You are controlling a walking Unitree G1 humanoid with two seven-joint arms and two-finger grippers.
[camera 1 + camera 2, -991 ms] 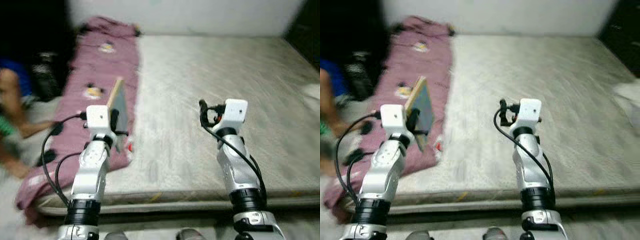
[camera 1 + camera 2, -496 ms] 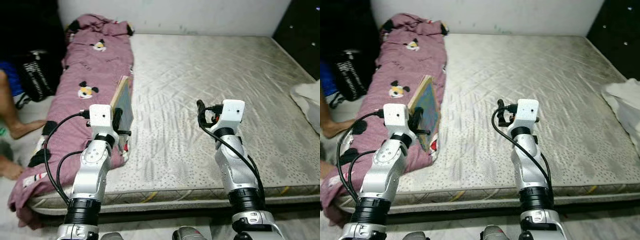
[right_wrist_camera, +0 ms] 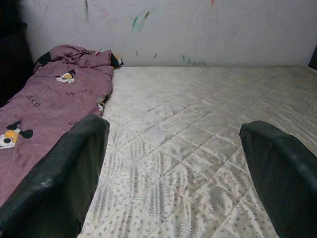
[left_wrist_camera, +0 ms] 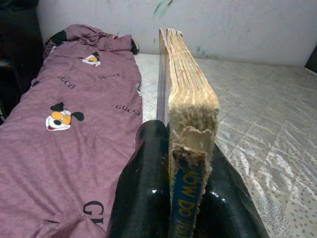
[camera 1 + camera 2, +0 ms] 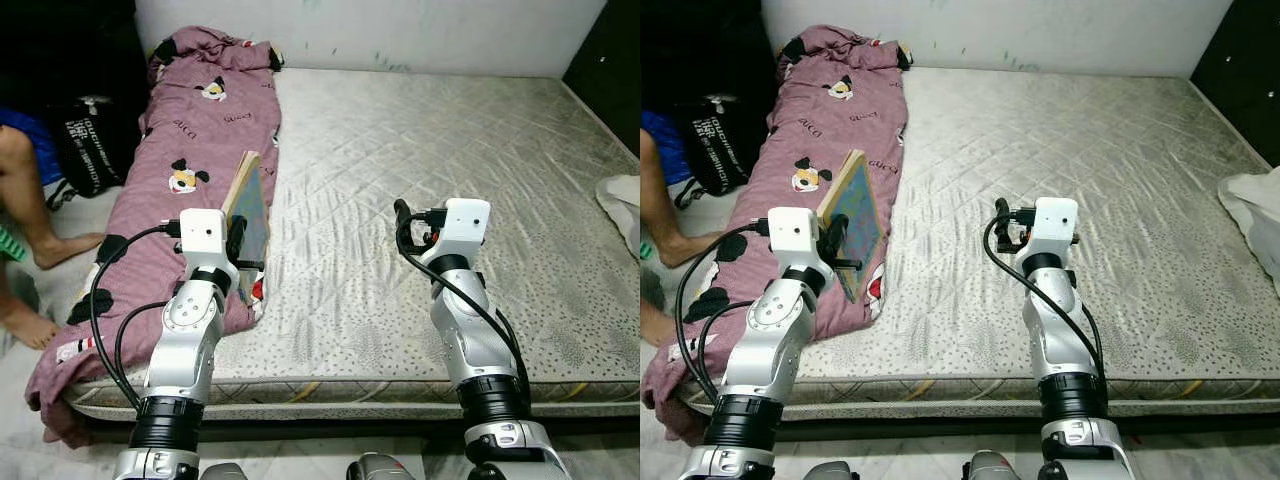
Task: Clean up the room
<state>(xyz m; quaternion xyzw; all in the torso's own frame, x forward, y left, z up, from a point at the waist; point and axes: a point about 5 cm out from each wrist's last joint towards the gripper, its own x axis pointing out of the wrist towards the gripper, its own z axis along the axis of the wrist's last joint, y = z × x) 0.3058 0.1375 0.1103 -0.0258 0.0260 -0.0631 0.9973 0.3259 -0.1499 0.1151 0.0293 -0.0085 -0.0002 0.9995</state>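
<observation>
Left tool (image 4: 171,198) clamps one worn book (image 4: 185,99) above one mattress (image 5: 420,150); right tool (image 3: 173,173) gapes wide, holding nothing.

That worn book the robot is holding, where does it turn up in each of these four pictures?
Left eye view: the book stands on edge in the left gripper, above the pink blanket's edge.
Right eye view: the book, left of centre, above the left arm.
Left wrist view: the book, centre, spine clamped between the fingers.
Right wrist view: not in it.
Shared landmark: the pink blanket on the mattress.
</observation>
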